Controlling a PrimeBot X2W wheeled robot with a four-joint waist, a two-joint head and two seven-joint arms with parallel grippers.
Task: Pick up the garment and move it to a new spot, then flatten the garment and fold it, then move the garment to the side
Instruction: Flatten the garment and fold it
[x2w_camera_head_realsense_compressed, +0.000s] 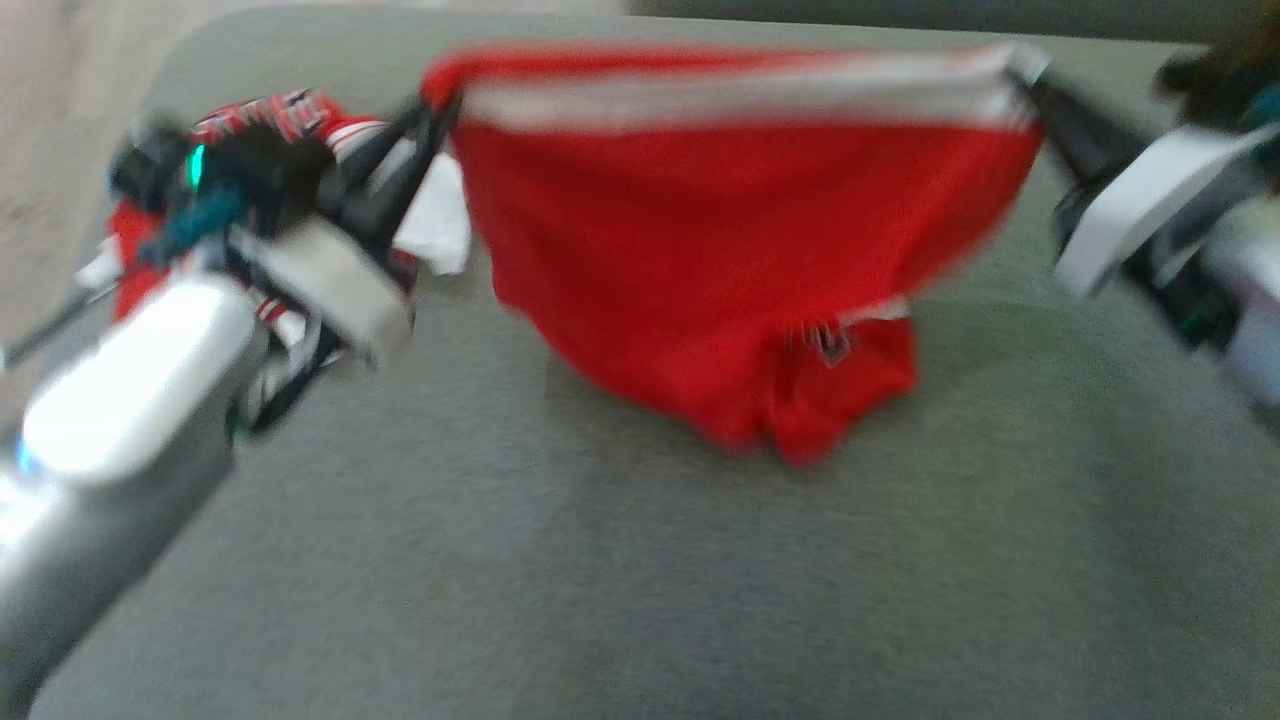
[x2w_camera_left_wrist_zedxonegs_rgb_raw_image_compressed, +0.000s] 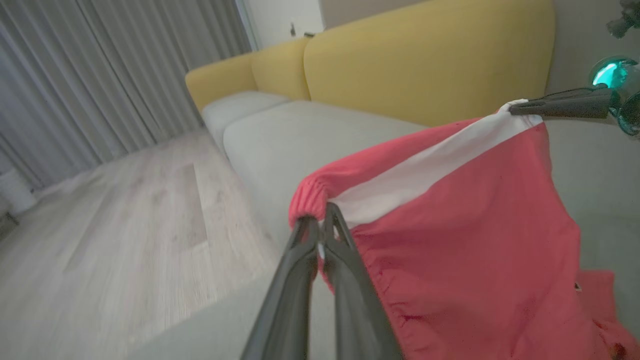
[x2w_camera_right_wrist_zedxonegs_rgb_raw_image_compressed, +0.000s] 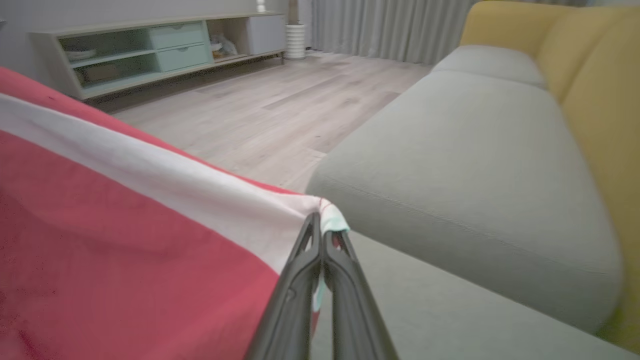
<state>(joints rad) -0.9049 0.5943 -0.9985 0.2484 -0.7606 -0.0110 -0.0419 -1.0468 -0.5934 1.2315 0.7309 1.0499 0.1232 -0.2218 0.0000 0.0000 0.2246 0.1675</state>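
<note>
While each grip takes only a sliver of waistband corner, the hold looks thin. The left gripper and right gripper are both clamped on the red garment, which hangs stretched between them with its legs seemingly brushing the grey cushion. Pulling wider could slip a corner free, and drifting left could snag the striped clothes beyond.

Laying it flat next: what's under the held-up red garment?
Grey sofa cushion; the red garment appears to touch it at its lower end. The part behind the hanging cloth is covered.
</note>
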